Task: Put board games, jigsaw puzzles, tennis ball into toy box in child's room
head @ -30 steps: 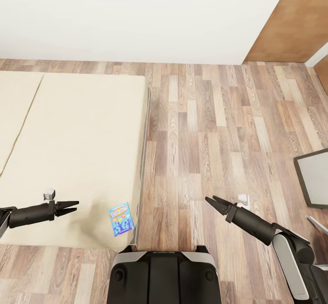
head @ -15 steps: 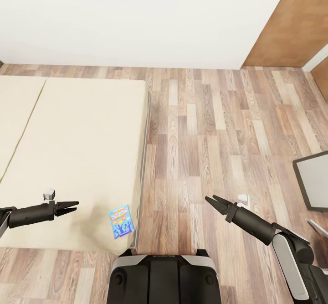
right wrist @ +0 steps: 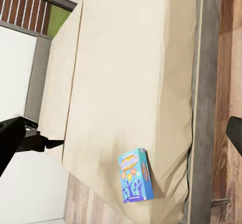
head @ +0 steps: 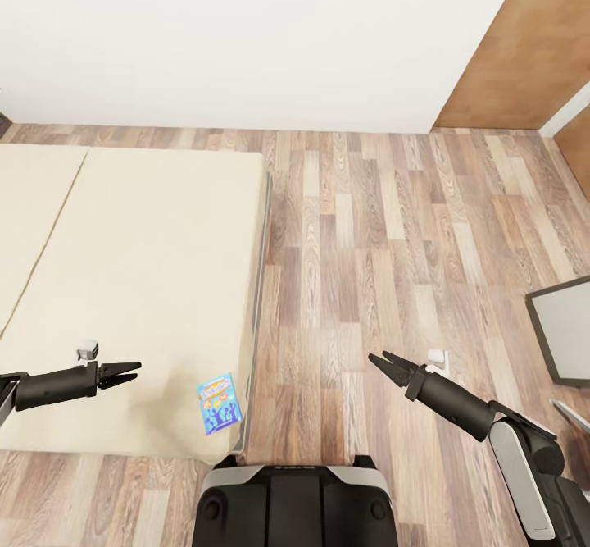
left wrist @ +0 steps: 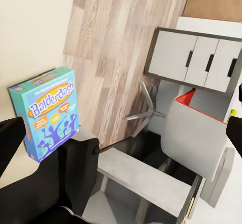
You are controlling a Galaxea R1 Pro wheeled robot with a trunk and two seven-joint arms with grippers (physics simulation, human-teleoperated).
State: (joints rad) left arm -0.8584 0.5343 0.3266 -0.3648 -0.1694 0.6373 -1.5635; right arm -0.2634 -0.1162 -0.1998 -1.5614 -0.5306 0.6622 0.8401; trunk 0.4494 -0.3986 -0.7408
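Fingers [head: 133,365] parted above bed [head: 139,284], board game [head: 220,404] near.

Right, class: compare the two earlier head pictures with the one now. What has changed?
Only the camera has moved: the whole picture slides downward, the bed and board game with it. Both grippers, left and right, stay open and empty. The game still lies near the bed's corner.
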